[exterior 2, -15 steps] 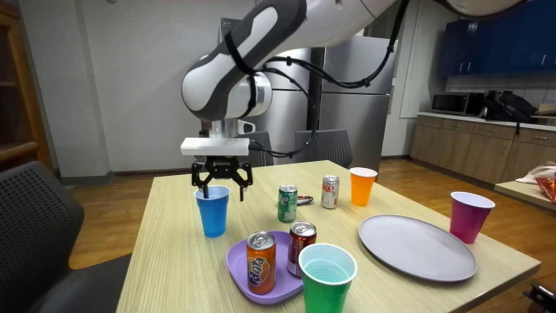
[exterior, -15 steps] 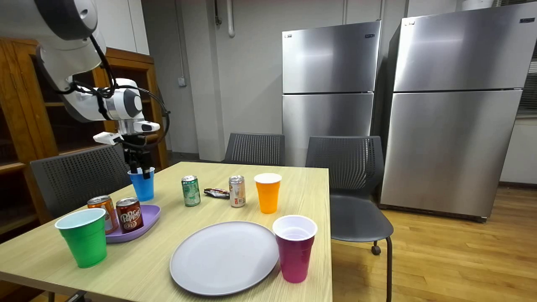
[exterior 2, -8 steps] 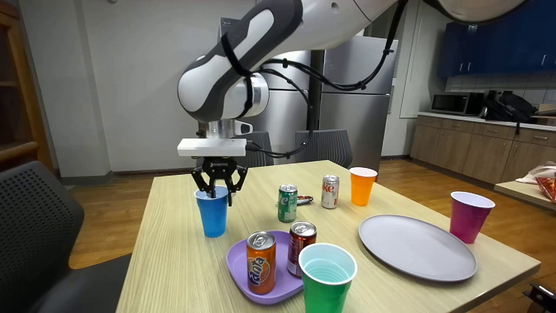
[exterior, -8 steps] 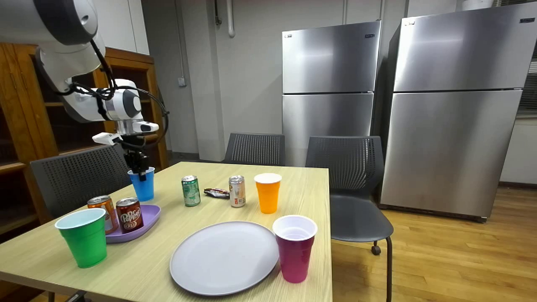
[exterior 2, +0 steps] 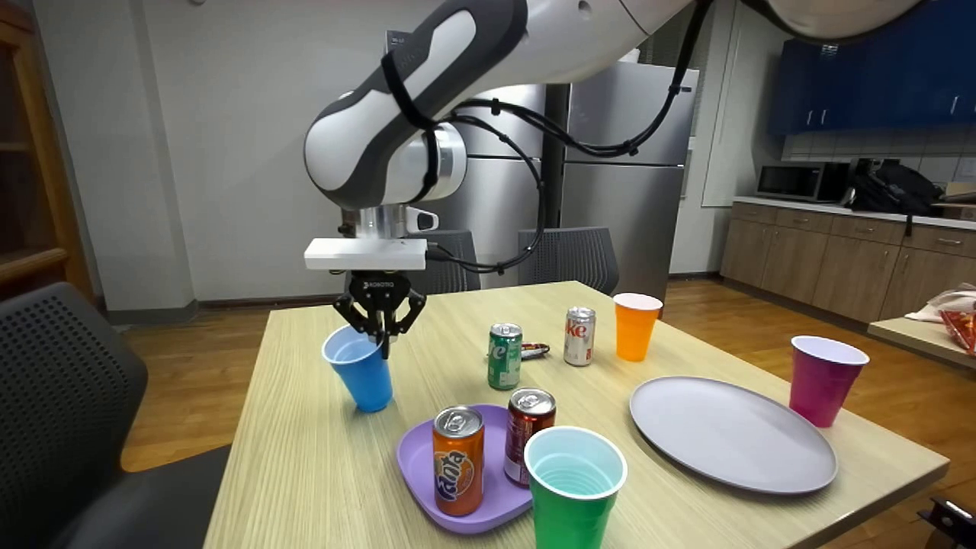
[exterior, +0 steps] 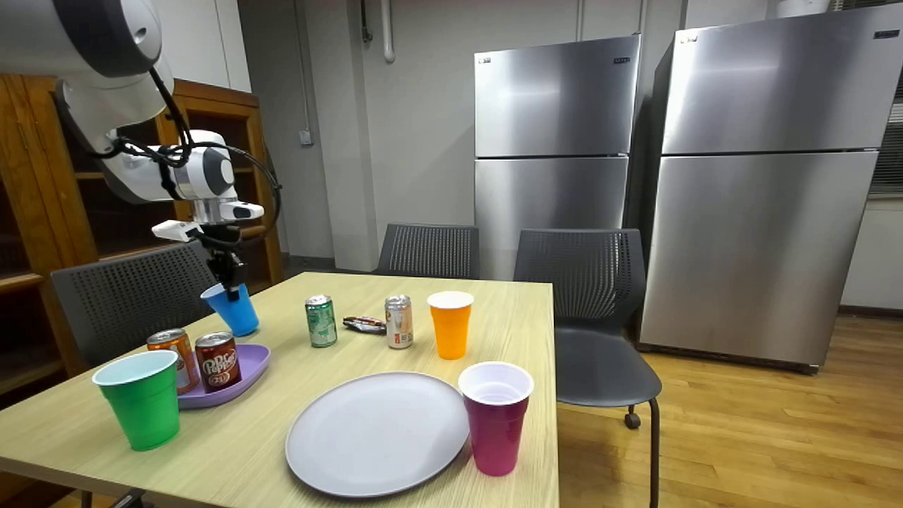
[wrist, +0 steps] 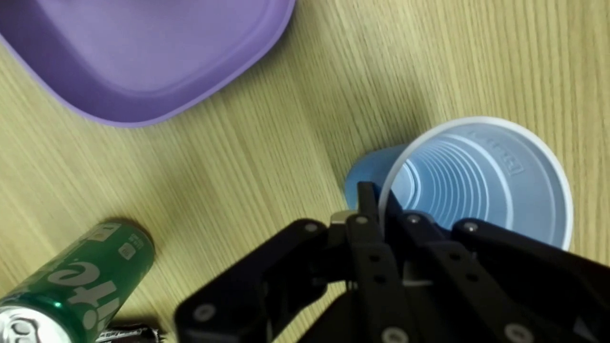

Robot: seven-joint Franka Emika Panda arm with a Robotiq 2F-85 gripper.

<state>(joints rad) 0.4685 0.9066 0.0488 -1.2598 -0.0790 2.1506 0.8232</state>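
Observation:
A blue cup (exterior 2: pixel 366 383) with a white rim leans at a tilt in both exterior views, its mouth turned away from the cans. My gripper (exterior 2: pixel 383 345) is shut on its wall at the rim. In the wrist view, the gripper (wrist: pixel 380 196) has one finger outside the cup (wrist: pixel 460 174) and one inside, the white rim pinched between them. The cup's inside looks empty. Whether its base still touches the table is hard to tell. A purple tray (wrist: pixel 143 52) and a green can (wrist: pixel 102 271) lie nearest to it.
An orange can (exterior 2: pixel 457 469) and a dark red can (exterior 2: pixel 526 438) stand on the tray, with a green cup (exterior 2: pixel 573 496) beside it. Farther along are a wrapper (exterior 2: pixel 534 351), a silver can (exterior 2: pixel 579 339), an orange cup (exterior 2: pixel 635 332), a grey plate (exterior 2: pixel 732 435) and a magenta cup (exterior 2: pixel 823 389).
The jaws have come together from wide apart onto the cup's rim. The cup has gone from upright to tilted, and the arm has shifted slightly.

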